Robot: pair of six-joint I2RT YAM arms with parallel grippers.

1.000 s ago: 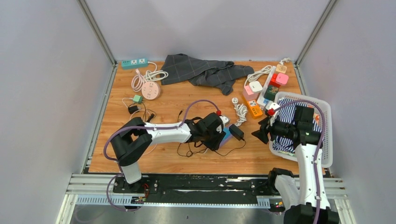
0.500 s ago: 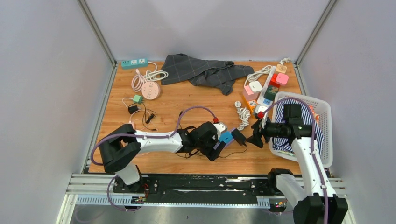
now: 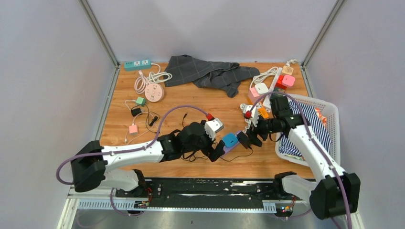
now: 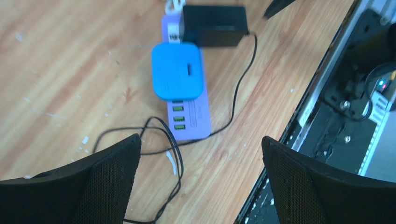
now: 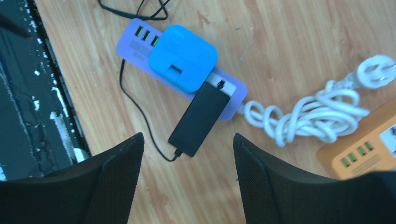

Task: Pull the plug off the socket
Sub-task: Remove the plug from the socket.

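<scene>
The purple power strip (image 5: 135,44) lies flat on the wooden bench (image 3: 191,100) near its front edge, between the two arms. A blue cube plug (image 5: 183,57) is seated in it next to the green USB ports. A black adapter plug (image 5: 200,119) is seated in the socket at the strip's cord end, just beside the blue one, and its thin black cable (image 5: 133,103) trails off over the wood. The left fingers (image 4: 112,177) are spread wide, grasping nothing, and hover over the strip's USB end. The right fingers (image 5: 116,172) are likewise released and empty, above the black adapter plug. The strip's white coiled cord (image 5: 308,116) lies just beside an orange power strip (image 5: 369,149).
</scene>
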